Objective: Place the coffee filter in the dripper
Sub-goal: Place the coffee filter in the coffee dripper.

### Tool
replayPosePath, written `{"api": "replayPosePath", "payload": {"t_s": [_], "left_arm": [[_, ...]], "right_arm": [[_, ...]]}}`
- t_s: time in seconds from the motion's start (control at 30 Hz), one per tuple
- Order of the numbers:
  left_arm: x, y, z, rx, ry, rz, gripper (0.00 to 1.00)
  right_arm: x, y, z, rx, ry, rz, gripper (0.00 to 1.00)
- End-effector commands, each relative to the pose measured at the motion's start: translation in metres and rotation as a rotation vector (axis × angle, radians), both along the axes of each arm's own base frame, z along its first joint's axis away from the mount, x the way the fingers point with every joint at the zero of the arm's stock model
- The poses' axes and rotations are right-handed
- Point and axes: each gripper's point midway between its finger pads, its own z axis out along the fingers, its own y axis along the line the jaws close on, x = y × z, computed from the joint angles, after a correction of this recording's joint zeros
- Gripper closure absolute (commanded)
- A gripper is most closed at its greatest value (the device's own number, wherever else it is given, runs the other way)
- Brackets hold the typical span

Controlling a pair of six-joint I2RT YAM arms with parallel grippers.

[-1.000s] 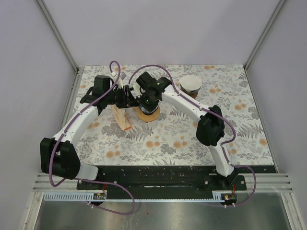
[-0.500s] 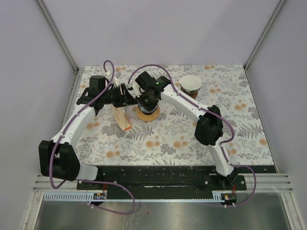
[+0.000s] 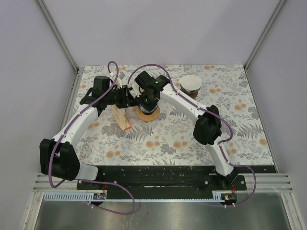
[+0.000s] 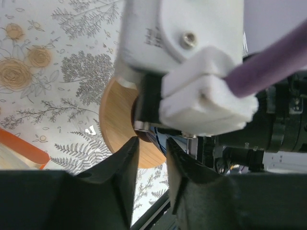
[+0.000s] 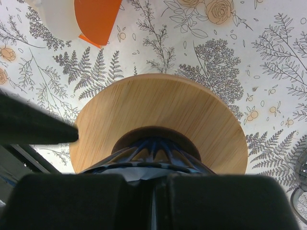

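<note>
One pale sliver of the coffee filter shows in the right wrist view. It lies low in the frame, at the mouth of the dark blue ribbed dripper, and the rest of the paper is hidden. The dripper stands on its round wooden collar, left of centre on the flowered worktop.

The right pincer sits directly over the cone with its pads drawn together, seemingly on the paper's edge. The left pincer hovers just beside the collar, its fingers a little apart with nothing between them.

I judge the step in hand to be seating the filter in the cone. The next move calls for a short push down, then letting go without lifting the paper back out.

An orange-edged stack lies to the left of the dripper. A brown cup with a pale top stands well apart at the upper right.

No brand or label can be read. The faint raised marks on the right arm's white housing are too blurred to make out.
</note>
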Motion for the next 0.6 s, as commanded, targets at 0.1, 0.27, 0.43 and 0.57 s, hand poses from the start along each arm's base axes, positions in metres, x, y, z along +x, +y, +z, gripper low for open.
{"api": "replayPosePath", "payload": {"t_s": [0.1,0.27,0.43,0.57], "left_arm": [[-0.007,-0.018,0.009,-0.032,-0.029,-0.082,0.85],[-0.006,-0.016,0.011,-0.024,-0.038,-0.078,0.91],[-0.007,-0.014,0.011,-0.004,-0.05,-0.073,1.0],[-0.007,-0.013,0.014,-0.002,-0.06,-0.071,1.0]], "right_arm": [[-0.012,0.009,-0.02,-0.016,0.064,0.024,1.0],[-0.014,0.01,-0.012,0.003,0.059,0.031,1.0],[-0.01,0.011,0.01,0.041,0.012,0.04,0.94],[-0.006,0.01,0.032,0.069,-0.045,0.036,0.9]]}}
